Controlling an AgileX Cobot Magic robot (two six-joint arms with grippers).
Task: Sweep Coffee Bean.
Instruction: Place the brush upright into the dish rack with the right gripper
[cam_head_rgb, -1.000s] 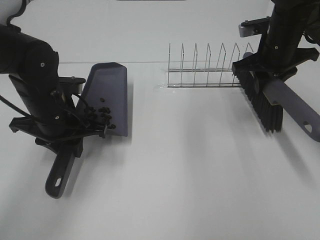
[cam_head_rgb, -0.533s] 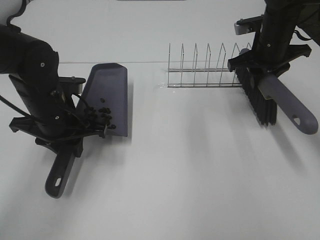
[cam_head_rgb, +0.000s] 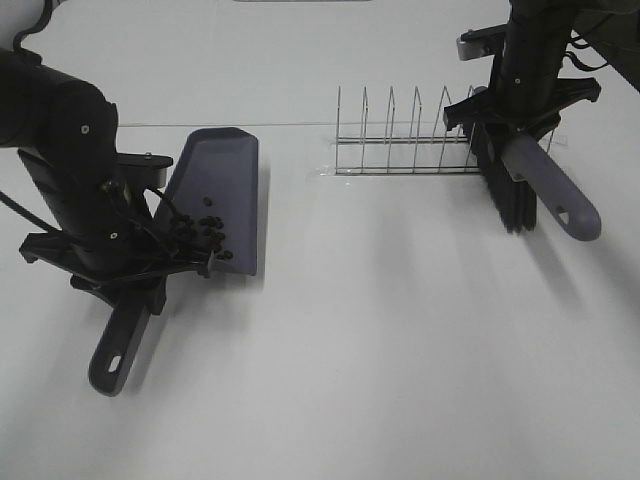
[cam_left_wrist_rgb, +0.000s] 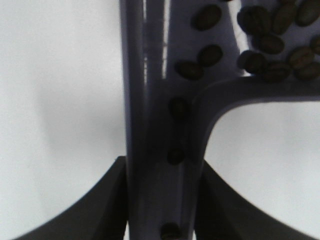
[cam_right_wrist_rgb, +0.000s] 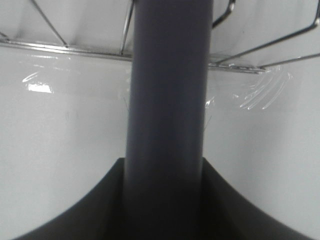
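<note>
Dark coffee bean (cam_head_rgb: 205, 228) in dustpan (cam_head_rgb: 226, 170), left tool (cam_head_rgb: 138, 280) gripping it, right tool (cam_head_rgb: 520, 132) gripping brush (cam_head_rgb: 556, 192)

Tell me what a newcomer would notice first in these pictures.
On the left, the left hand grips a dark dustpan by its handle, with coffee beans clustered in its tray. On the right, the right hand holds a black-bristled brush at the right end of a wire rack.
</note>
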